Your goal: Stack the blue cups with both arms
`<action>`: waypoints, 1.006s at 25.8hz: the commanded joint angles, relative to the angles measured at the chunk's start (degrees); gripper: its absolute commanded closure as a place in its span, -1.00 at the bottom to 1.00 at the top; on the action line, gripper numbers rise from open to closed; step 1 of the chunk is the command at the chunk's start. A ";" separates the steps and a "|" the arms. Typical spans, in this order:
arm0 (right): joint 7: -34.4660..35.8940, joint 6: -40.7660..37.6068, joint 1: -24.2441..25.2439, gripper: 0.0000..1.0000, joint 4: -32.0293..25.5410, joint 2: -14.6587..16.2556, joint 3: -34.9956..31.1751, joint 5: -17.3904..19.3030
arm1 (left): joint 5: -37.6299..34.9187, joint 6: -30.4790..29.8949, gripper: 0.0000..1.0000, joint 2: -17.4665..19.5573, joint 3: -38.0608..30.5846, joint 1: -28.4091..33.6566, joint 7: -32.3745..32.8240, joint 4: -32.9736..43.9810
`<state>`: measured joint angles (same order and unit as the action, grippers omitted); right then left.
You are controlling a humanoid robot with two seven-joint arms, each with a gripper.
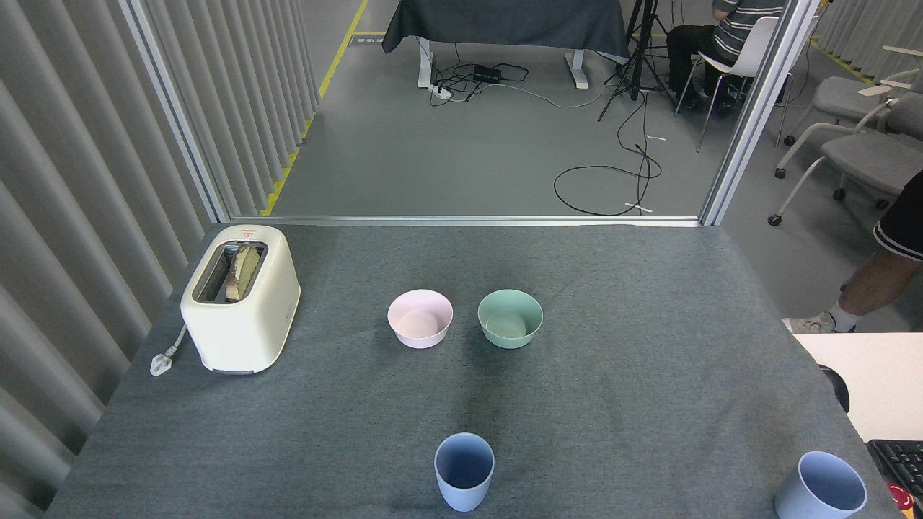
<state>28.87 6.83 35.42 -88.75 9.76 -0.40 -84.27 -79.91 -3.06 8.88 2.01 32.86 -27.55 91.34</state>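
Blue cups stand upright and well apart along the bottom edge, and neither gripper is in frame.

You have one blue cup (464, 472) at bottom centre and the other blue cup (821, 486) at the bottom right corner, both mouths up on the grey bench (649, 404). Your right arm is likely nearer the corner cup, your left the centre one. You cannot tell how open either gripper is. Toaster (240, 298), pink bowl (420, 318) and green bowl (510, 318) sit further up, clear of both.
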 commanded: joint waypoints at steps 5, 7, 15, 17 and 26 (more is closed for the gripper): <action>-2.85 -0.06 -9.32 -1.00 6.57 3.07 -3.82 0.86 | 1.51 -0.19 -1.00 -0.18 -2.10 -0.07 -0.05 -0.20; -3.03 -1.12 -10.90 -1.00 7.98 3.25 -4.52 1.04 | 1.60 -0.02 -1.00 -0.27 -1.75 -0.16 -0.05 -0.46; -2.94 -3.58 -17.49 -1.00 14.83 3.16 -10.15 5.08 | 1.60 -0.02 -1.00 -0.18 -1.75 -0.16 -0.05 -1.87; -3.03 -3.58 -18.90 -1.00 15.98 3.16 -11.29 6.75 | 1.51 -0.02 -1.00 -0.27 -1.75 -0.16 -0.05 -1.87; -4.17 -3.05 -21.71 -1.00 19.31 3.60 -11.91 8.86 | 1.60 -0.02 -1.00 -0.18 -1.75 -0.43 -0.05 -1.87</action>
<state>25.38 3.51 14.59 -70.52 13.30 -11.95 -75.68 -78.32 -3.07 8.64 0.26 32.51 -27.62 89.48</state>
